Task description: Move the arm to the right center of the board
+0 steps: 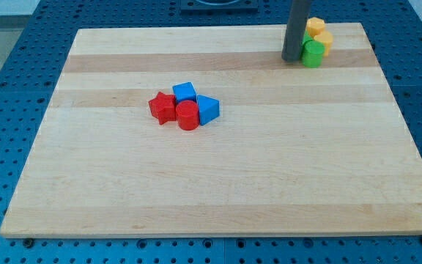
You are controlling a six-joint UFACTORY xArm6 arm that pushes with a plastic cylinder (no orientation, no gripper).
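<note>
My tip (pixel 291 59) rests on the wooden board (pixel 218 191) near the view's top right, at the end of a dark rod that comes down from the top edge. It stands just left of a green block (pixel 313 53), close to or touching it. Two yellow blocks (pixel 319 33) sit right behind the green one. Near the board's middle left lies a tight cluster: a red star-shaped block (pixel 163 108), a red cylinder (pixel 187 116), a blue cube (pixel 184 92) and a blue triangular block (pixel 208 109).
The board lies on a blue perforated table (pixel 20 66) that shows on all sides. A dark base of the arm shows at the view's top centre (pixel 218 6).
</note>
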